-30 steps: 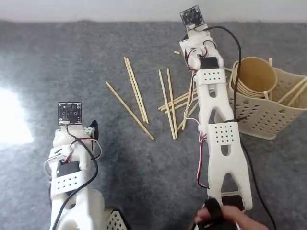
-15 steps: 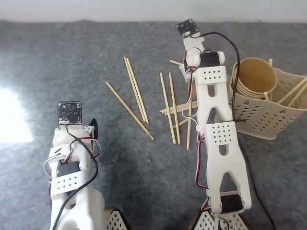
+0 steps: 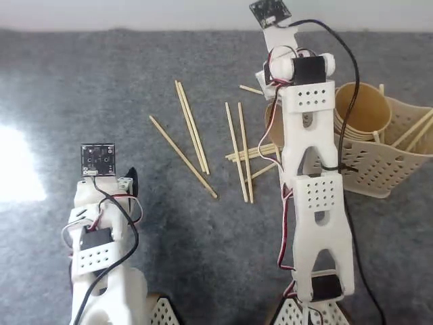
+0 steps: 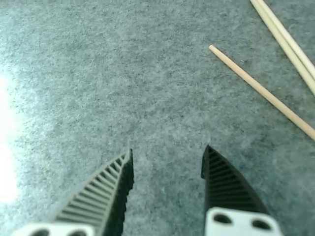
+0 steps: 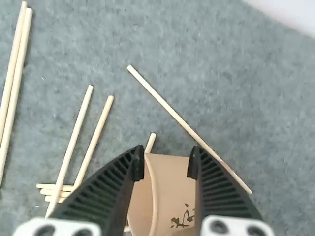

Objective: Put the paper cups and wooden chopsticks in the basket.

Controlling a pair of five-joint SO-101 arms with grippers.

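Grey carpet point(image 3: 81, 81) covers the table, with a pale strip of wall beyond it. Nearest, the left gripper point(image 4: 167, 152) sits low over bare carpet, its jaws spread wide and empty; a single chopstick point(image 4: 261, 91) lies just ahead of it. In the middle ground, loose chopsticks point(image 3: 191, 128) lie scattered, some paired, some crossed in a small heap point(image 3: 254, 152) beside the right arm. Farther off, the right gripper point(image 5: 166, 158) has its jaws partly apart and pressed against the sides of a paper cup point(image 5: 172, 191); a thin stick crosses the cup, whether inside or over it cannot be told. To that arm's right stands the basket point(image 3: 379, 172), holding nested cups point(image 3: 362, 108) and several upright sticks. The step in hand appears to be carrying the cup to the basket. Done well, this means keeping the squeeze light enough not to crush the cup, passing above the rim, clearing the upright sticks, and lowering onto the nested cups before release.
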